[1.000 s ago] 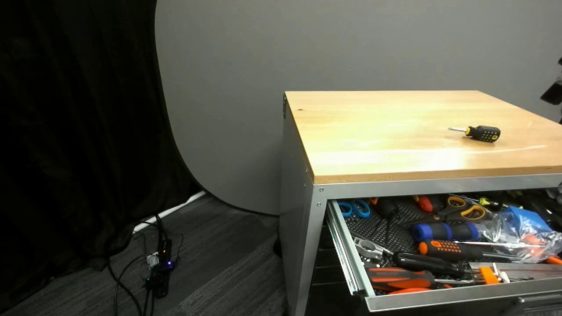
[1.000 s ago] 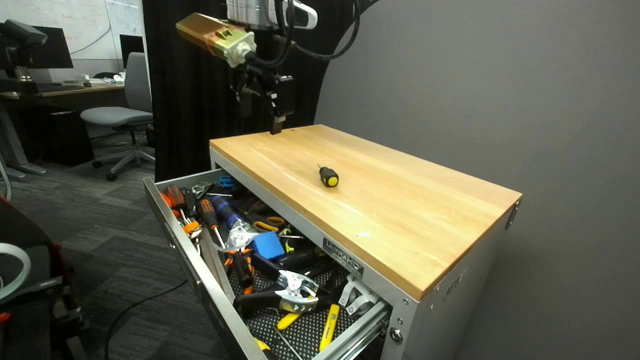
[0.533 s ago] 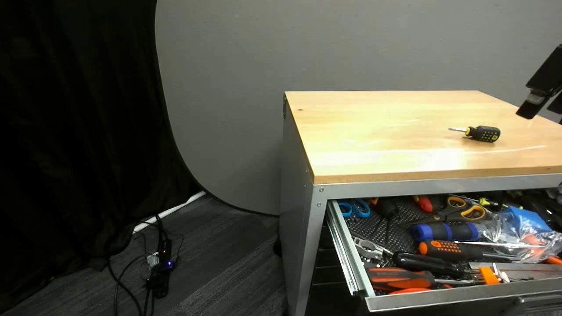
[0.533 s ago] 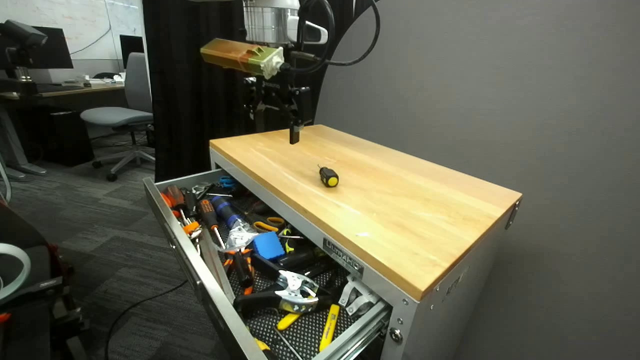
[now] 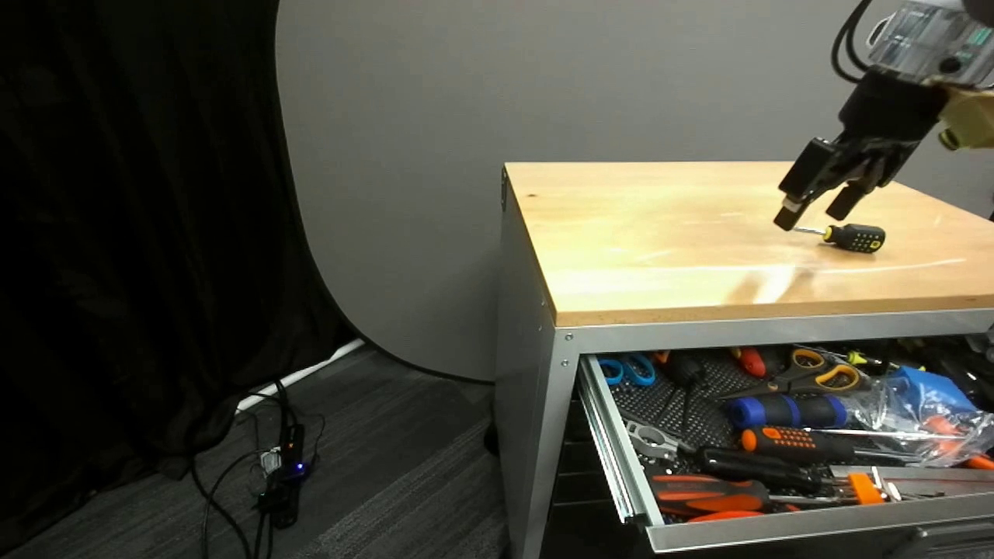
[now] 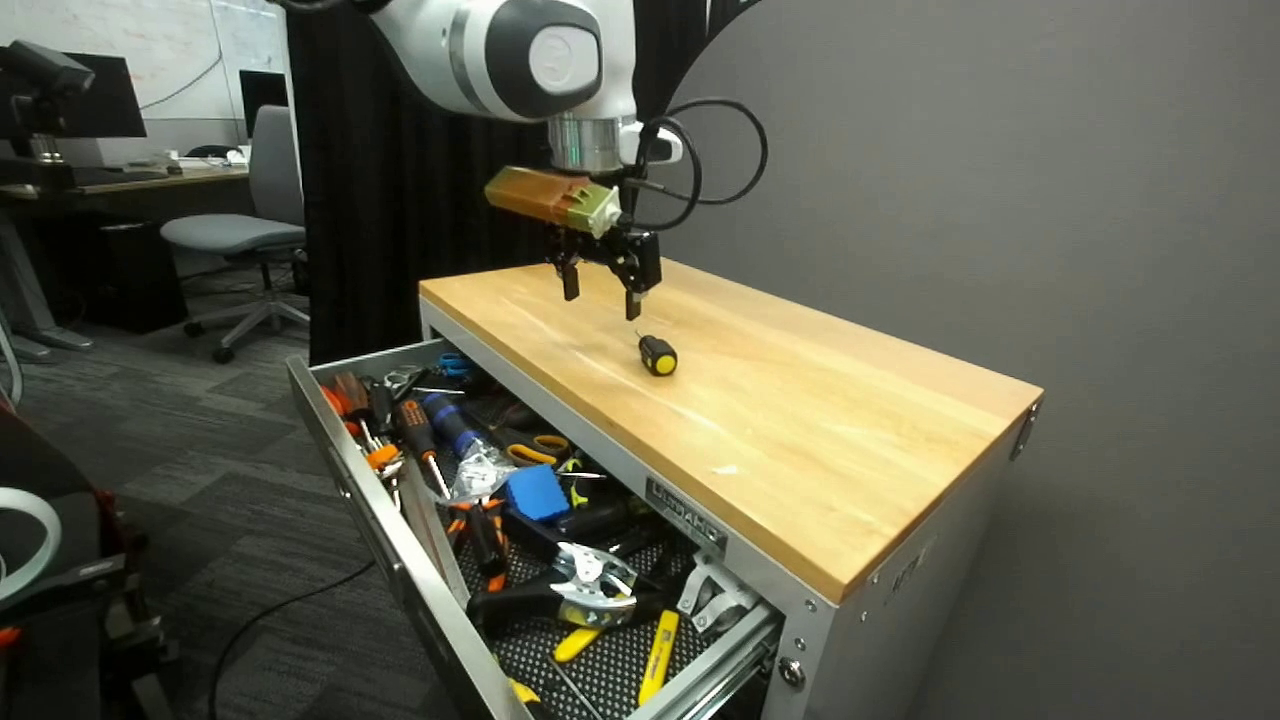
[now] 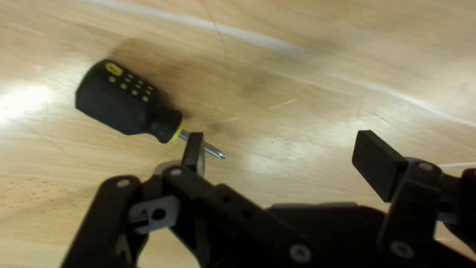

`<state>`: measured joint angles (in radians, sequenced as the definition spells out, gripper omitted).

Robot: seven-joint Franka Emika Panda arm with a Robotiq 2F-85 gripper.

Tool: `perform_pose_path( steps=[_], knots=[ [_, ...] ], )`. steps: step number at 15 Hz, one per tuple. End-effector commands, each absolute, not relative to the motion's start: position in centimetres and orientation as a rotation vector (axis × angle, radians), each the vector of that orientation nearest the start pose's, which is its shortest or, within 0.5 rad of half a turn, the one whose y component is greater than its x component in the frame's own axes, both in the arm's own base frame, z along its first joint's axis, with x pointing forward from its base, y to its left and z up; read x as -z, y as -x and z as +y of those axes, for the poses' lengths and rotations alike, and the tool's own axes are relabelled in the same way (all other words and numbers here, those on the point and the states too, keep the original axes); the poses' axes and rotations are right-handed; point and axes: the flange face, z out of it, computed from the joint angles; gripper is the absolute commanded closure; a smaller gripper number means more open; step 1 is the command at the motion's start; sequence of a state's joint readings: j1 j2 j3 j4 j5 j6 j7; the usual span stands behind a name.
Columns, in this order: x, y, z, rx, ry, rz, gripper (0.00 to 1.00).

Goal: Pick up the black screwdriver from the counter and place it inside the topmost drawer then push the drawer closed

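The black screwdriver [image 5: 856, 237] lies on the wooden counter [image 5: 660, 225]. In an exterior view its yellow-ended handle [image 6: 658, 355] faces the camera. In the wrist view the screwdriver [image 7: 119, 100] lies at the left, its metal tip pointing right and partly hidden by the left finger. My gripper [image 7: 282, 152] is open, with bare wood and the screwdriver's tip showing between its fingers. In both exterior views the gripper [image 5: 813, 216] [image 6: 602, 303] hangs above the counter by the screwdriver's tip end. The topmost drawer [image 5: 621, 442] is pulled out and also shows in an exterior view [image 6: 425, 575].
The drawer holds many tools, among them blue-handled scissors [image 5: 639, 369], a blue block [image 6: 537, 492], a metal clamp [image 6: 595, 580] and orange-handled tools. A grey wall panel [image 5: 404, 194] stands behind the cabinet. A grey chair [image 6: 240, 228] and a desk stand in the background.
My gripper has come in from the counter's far end, moving over it and down toward the screwdriver. It stays open. The screwdriver and drawer have not moved.
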<state>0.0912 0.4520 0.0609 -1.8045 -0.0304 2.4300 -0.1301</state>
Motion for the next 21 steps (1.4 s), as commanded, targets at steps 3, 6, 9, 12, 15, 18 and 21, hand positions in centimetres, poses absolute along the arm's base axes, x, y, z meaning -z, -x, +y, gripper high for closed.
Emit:
perform_pose_path(
  steps=[3,6,9,12,15,18,21],
  knots=[
    [-30.9,-71.3,10.2,0.426,3.130,-0.376,0.00],
    [-31.8,-72.5,8.8,0.449,3.192,-0.357,0.00],
    [-31.4,-72.2,7.4,0.298,3.234,-0.391,0.00],
    [-30.6,-70.9,6.8,0.043,3.205,-0.461,0.00],
    [-30.2,-70.5,6.4,-0.082,3.204,-0.493,0.00],
    [-29.8,-70.6,6.1,-0.120,3.216,-0.491,0.25],
    [-29.7,-70.7,5.4,-0.097,3.235,-0.463,0.41]
  ],
)
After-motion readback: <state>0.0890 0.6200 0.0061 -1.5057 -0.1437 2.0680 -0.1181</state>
